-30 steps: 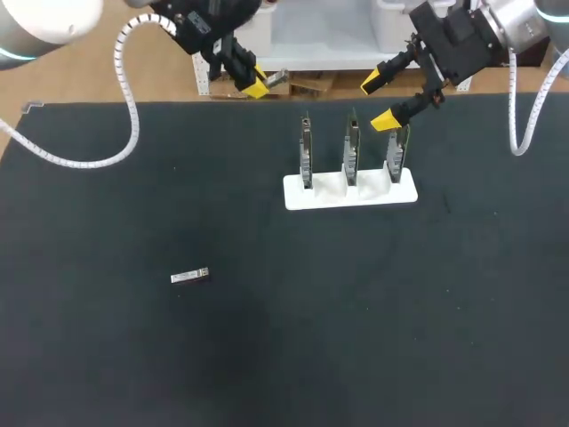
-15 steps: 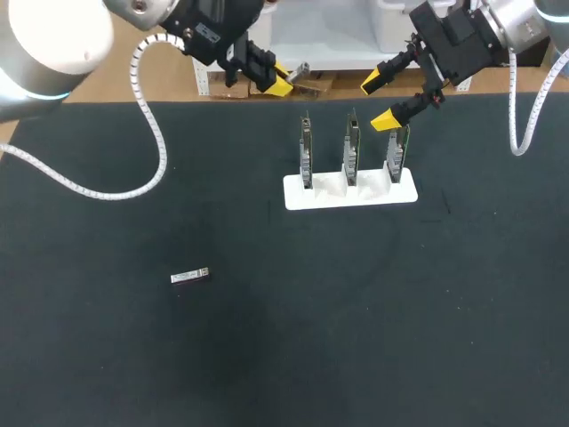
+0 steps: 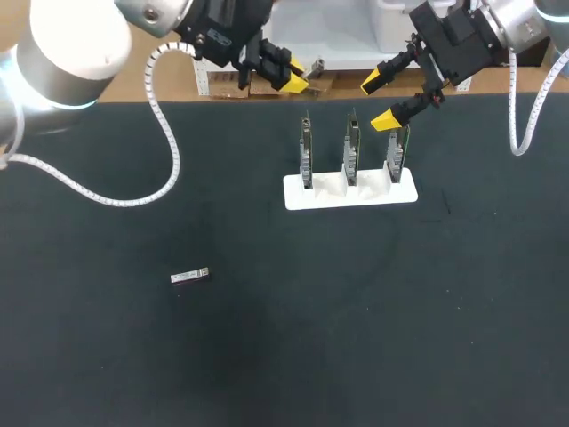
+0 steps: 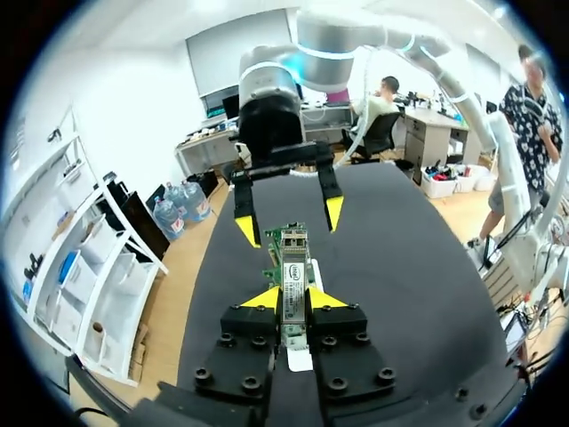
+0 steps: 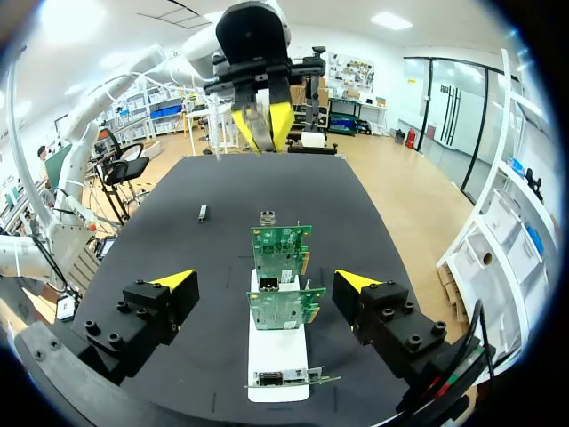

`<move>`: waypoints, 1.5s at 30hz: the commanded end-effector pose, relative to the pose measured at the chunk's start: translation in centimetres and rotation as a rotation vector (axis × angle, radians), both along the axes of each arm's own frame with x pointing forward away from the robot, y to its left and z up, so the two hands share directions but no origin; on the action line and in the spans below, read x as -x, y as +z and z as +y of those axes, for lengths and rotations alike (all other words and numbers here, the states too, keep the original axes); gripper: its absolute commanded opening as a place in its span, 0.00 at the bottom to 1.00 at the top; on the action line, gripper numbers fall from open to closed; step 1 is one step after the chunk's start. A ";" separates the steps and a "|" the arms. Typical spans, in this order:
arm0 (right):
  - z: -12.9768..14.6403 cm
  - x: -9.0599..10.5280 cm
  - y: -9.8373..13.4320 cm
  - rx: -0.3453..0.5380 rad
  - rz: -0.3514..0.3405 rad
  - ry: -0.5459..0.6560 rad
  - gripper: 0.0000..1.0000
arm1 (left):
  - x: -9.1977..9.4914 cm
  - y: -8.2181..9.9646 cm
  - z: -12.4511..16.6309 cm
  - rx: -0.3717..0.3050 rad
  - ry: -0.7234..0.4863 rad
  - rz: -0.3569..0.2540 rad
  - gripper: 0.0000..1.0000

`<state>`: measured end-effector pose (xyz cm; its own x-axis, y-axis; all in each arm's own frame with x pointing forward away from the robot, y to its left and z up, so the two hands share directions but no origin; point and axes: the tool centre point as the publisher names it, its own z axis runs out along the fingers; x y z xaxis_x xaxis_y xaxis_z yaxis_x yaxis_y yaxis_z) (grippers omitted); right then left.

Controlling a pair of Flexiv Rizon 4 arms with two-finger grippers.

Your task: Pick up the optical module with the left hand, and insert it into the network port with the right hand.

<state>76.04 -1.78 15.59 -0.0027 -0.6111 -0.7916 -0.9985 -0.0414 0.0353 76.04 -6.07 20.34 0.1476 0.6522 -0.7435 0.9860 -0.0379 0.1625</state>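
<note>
The optical module lies flat on the black bench, in the left half and well apart from both arms; nothing touches it. In the right wrist view it is a small sliver far ahead of the jaws, off to one side of the boards.

A white holder stands on the right half of the bench, towards the far edge. Three green circuit boards stand upright in its slots, side by side.

The left gripper hangs past the far edge of the bench, clear of the holder. Its jaws are narrow, with only a slim gap between the yellow tips and a small module gripped. From its own wrist camera the boards line up one behind another ahead of that gap, and the other arm's gripper faces it from beyond them.

The right gripper sits just above the holder's right end. Its jaws are spread wide and hold nothing. One yellow tip is very close to the top of the rightmost board, though I cannot tell from above whether it touches. In the right wrist view the row of boards stands between and ahead of the spread fingers, with free space on both sides, and the left gripper shows beyond the bench's far end.
</note>
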 end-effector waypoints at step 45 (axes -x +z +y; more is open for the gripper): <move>0.0 0.1 0.0 -0.001 -0.002 -0.001 1.00 | -0.5 -0.5 -5.5 0.289 0.043 -0.087 0.00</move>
<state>76.04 -1.78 15.59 -0.0027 -0.6111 -0.7916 -0.9985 -0.0414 0.0353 75.93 -11.10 20.17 0.1866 0.4468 -0.8750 0.9678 0.0694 0.2418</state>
